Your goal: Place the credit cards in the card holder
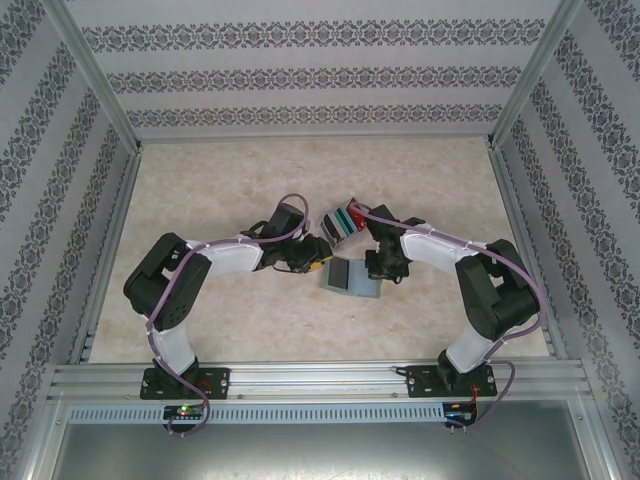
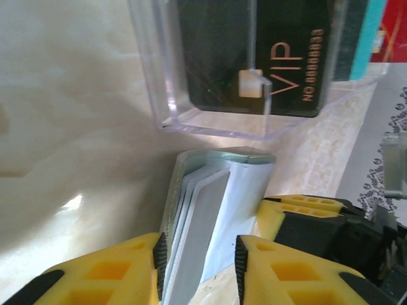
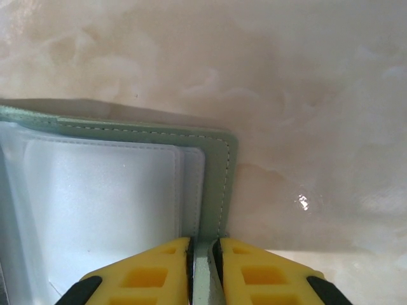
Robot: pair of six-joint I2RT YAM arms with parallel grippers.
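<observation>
At the middle of the pale marbled tabletop, two robot arms are working on a small flat grey-green bifold card holder, which is lying open just in front of a clear plastic tray with upright slots. The right claw is pinching the stitched outer edge of the card holder's cover, its yellow pads together on the thin green flap. This hold looks meant to keep the cover from sliding on the tabletop. The left claw is open at the opposite side, its pads apart and not yet closed on the raised half and its clear inner sleeves, apparently meaning to keep a pocket standing and reachable.

The credit cards are standing in the tray's slots just beyond the holder. They are thin rectangular plastic ones, among them a dark grey card stamped "VIP", a teal-green card and a red card. As far as the wrist views show, none is sitting in a sleeve.

With both claws at the holder, loading appears not yet begun — one claw would have to reach to the tray for a card. The sleeves look thin and slick, so a card could catch on a pocket's lip, or the holder could flop shut once released.
</observation>
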